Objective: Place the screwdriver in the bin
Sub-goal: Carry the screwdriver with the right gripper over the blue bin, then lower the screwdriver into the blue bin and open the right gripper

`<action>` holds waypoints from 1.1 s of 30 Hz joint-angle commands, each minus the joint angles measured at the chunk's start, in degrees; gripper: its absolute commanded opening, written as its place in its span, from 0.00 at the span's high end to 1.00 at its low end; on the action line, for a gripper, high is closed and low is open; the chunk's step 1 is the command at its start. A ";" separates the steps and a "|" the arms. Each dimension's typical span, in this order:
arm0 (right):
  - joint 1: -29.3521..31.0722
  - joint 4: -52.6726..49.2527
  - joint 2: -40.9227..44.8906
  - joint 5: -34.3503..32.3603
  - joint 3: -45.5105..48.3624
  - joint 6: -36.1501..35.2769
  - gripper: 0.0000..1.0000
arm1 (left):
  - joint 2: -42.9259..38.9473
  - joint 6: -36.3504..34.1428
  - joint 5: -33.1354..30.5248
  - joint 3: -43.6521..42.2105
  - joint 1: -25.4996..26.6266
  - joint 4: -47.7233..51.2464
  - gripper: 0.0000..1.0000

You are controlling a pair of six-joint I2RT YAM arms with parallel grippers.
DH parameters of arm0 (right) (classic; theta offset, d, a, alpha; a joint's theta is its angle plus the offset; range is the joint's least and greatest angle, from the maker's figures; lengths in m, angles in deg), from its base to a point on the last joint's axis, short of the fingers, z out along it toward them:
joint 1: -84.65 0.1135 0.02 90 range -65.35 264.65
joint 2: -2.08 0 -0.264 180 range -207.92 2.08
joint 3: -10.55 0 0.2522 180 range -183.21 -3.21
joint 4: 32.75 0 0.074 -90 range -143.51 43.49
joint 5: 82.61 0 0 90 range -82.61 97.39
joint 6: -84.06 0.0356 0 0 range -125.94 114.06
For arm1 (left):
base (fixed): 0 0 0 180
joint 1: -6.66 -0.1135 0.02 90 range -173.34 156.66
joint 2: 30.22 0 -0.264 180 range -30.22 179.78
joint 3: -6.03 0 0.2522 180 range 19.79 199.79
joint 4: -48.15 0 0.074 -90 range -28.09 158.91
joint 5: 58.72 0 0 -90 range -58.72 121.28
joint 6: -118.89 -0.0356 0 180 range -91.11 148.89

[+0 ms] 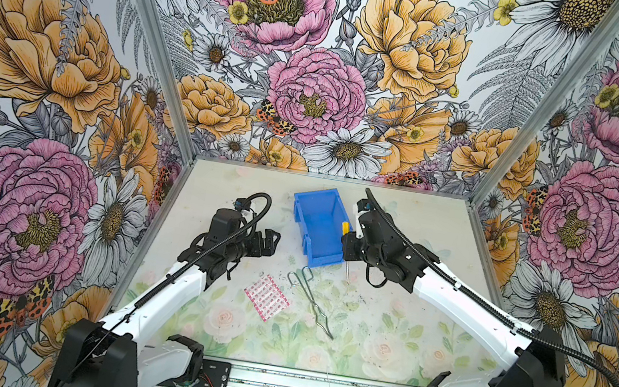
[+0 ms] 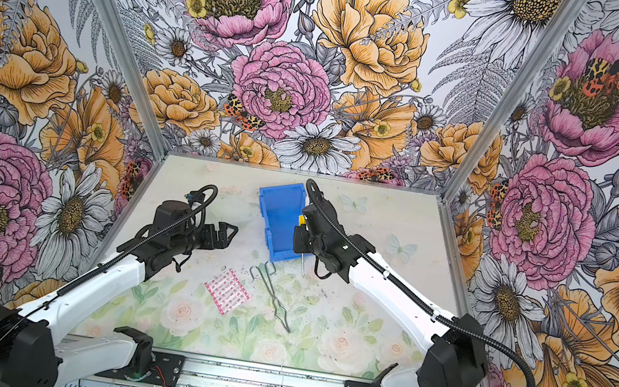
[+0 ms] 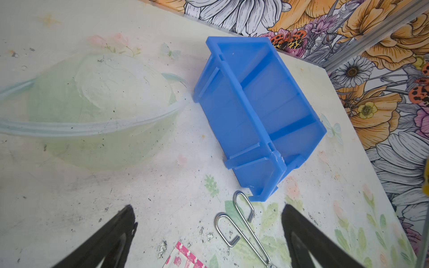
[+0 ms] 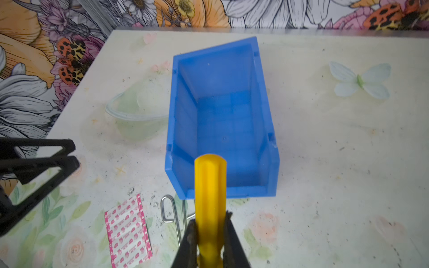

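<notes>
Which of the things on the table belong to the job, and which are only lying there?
For the job: screwdriver, held by the right gripper; blue bin.
Lying about: wire tongs; pink plaster strip; clear bowl.

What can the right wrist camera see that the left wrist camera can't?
Only the right wrist view shows the right pincer shut on the screwdriver, gripping its yellow handle. Only the left wrist view shows the ribs on the outer side wall of the bin. Both show the bin, clear bowl, wire tongs, bandage strip and open left pincer.
</notes>
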 commanded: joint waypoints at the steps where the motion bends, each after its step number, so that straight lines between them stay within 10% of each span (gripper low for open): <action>1: 0.23 -0.62 -6.48 -0.55 -6.15 -2.21 1.00 | -1.88 1.49 2.29 -2.17 0.43 -4.60 0.01; 16: -3.09 -2.69 -35.71 -0.17 -32.36 -8.34 1.00 | -5.65 1.36 -0.17 -2.73 1.08 -0.63 0.01; 33: -6.01 -2.70 -48.70 3.11 -36.95 -6.34 0.96 | -8.02 1.02 -2.73 -3.08 1.15 0.75 0.01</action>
